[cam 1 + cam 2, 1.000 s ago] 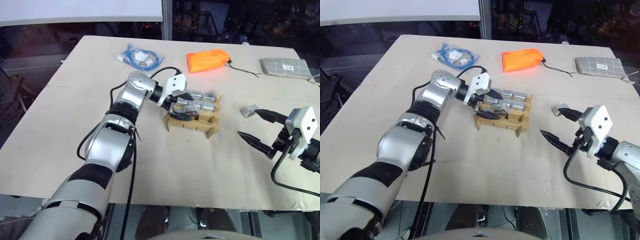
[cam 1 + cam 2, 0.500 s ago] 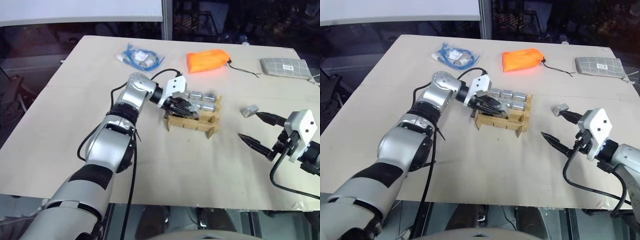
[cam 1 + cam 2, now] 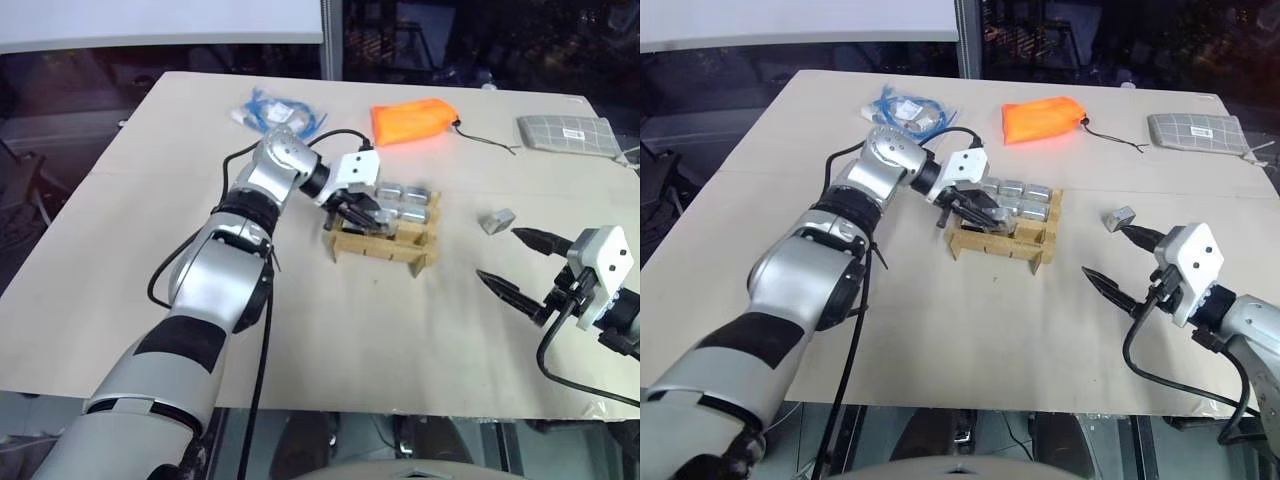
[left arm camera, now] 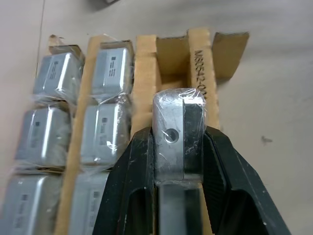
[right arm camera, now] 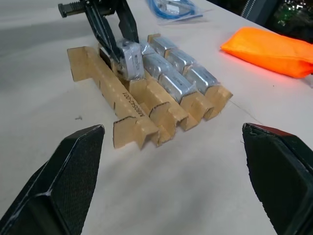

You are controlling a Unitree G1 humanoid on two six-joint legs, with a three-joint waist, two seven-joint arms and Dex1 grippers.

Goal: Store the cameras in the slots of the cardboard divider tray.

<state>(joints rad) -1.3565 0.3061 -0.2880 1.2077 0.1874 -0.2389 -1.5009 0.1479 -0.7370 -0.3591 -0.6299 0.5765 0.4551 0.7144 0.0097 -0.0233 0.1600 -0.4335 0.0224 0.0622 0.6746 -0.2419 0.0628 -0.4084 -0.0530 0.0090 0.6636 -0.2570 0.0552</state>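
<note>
My left end effector is clenched on one camera, wrapped in clear film, and holds it over the near row of the cardboard tray at about its middle slot. The tray sits in the middle of the bench. Six more wrapped cameras already fill the two far rows of slots, side by side. My right end effector hangs released, its fingers spread wide, over the bench to the right of the tray and well apart from it. One loose camera lies on the bench just beyond its far fingertip. At the far edge lie an orange pouch, a grey checked pouch and a bag of blue cable.
</note>
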